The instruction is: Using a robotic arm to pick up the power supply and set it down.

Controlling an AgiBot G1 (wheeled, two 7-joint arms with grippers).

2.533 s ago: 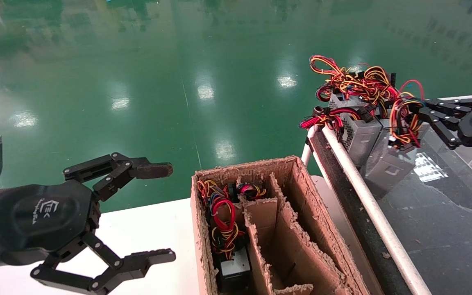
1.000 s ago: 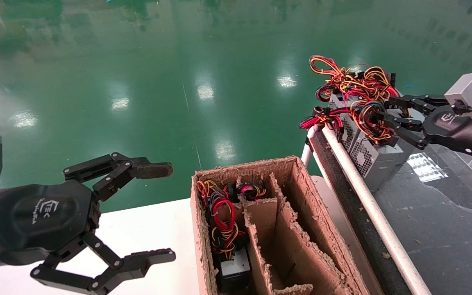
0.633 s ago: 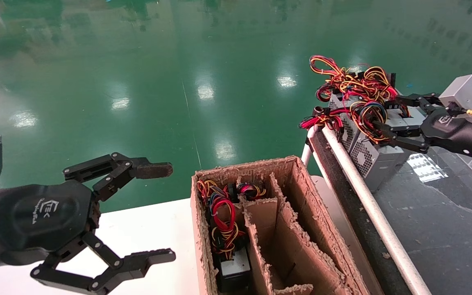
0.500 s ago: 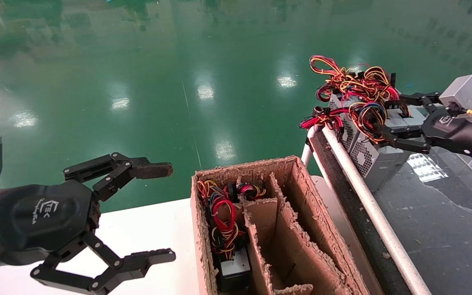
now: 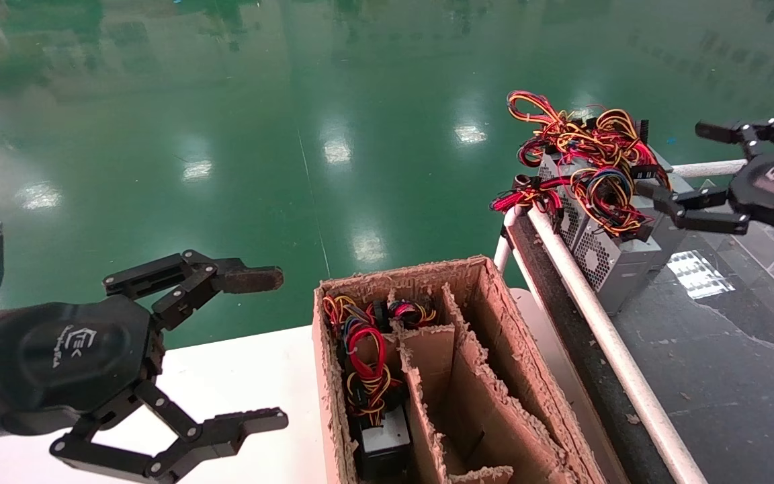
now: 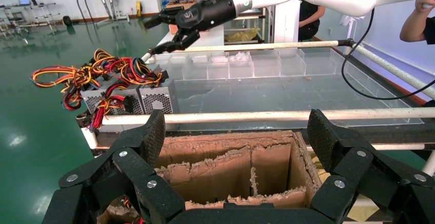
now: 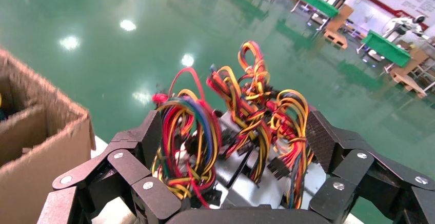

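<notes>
The power supply (image 5: 614, 261), a grey box with a round fan grille and a coil of blue, red and yellow wires (image 5: 606, 190), rests on the dark table against the white rail (image 5: 585, 289), next to other grey units. The robotic arm's right gripper (image 5: 691, 163) hangs open just to its right, touching nothing. In the right wrist view the wire coil (image 7: 191, 131) and the grey casing (image 7: 246, 183) lie between the spread fingers of that gripper (image 7: 231, 144). The left wrist view shows the power supply (image 6: 157, 96) at the rail. My left gripper (image 5: 279, 347) stays open at the lower left.
A ragged cardboard box (image 5: 488, 282) with dividers stands in front of me; its left compartment holds a black unit (image 5: 381, 440) with wires. More grey units under tangled red and yellow wires (image 5: 582, 138) sit behind the power supply. A person's arm (image 6: 418, 16) shows beyond the table.
The right gripper, earlier shut on the wire bundle with the power supply hanging, lowered it beside the other units at the rail, opened, and has drawn back to the right. The left arm has not moved.
</notes>
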